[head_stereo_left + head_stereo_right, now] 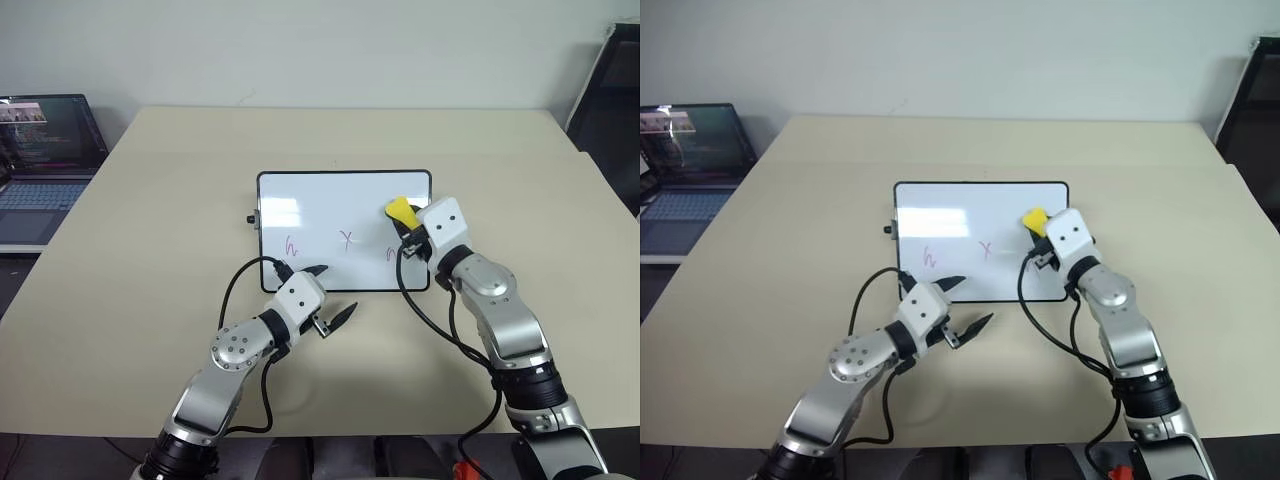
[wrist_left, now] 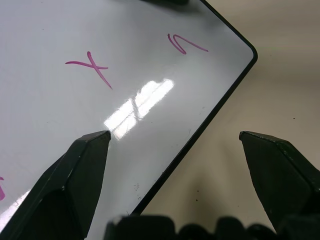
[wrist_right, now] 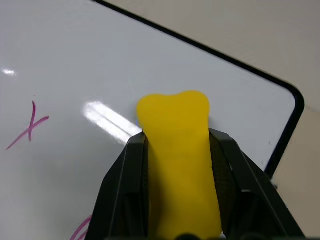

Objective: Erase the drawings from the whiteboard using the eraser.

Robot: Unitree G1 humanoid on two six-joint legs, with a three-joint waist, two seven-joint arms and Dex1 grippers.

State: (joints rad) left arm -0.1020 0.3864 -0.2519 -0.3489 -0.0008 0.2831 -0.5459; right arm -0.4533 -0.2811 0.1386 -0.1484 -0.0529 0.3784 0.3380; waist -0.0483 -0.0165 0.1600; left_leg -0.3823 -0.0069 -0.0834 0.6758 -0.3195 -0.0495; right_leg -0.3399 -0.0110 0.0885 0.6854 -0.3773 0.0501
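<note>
Whiteboard (image 1: 340, 215) lies flat in the middle of the beige desk (image 1: 140, 250), long edge facing the robot, with the pink-purple drawings (image 1: 347, 239) in a row along its near half: a squiggle at the left, an x in the centre, another squiggle at the right. The right arm reaches forward from the near right, forearm angled inward, and its right hand (image 3: 175, 150) points roughly level over the board's right end, fingers clamped on the sides of the yellow eraser (image 1: 401, 212), which sticks out ahead of them above the white surface. The left arm is bent at the near edge of the board; the left hand (image 1: 325, 295) has its fingers spread wide apart, holding nothing, one tip over the board's near edge and the other over the bare desk.
</note>
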